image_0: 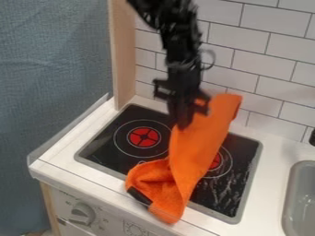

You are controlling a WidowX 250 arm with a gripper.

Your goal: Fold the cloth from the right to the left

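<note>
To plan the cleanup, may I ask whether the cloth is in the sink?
No, the orange cloth is over the stovetop, away from the sink.

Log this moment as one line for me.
gripper: at upper part of orange cloth | cloth: draped across stove, lower end bunched | fold: not laid flat

The bunched orange cloth (200, 147) slants across the stovetop (236, 196), partly overhanging its front.

White tiles (265, 64) rise behind white counter (271, 152); pale wooden panel (123, 50) stands at their left, blue-grey backdrop (52, 92) beyond. Black cooktop (106, 146) sits in counter, grey sink (289, 193) at right, dial (82, 213) on front below.
</note>
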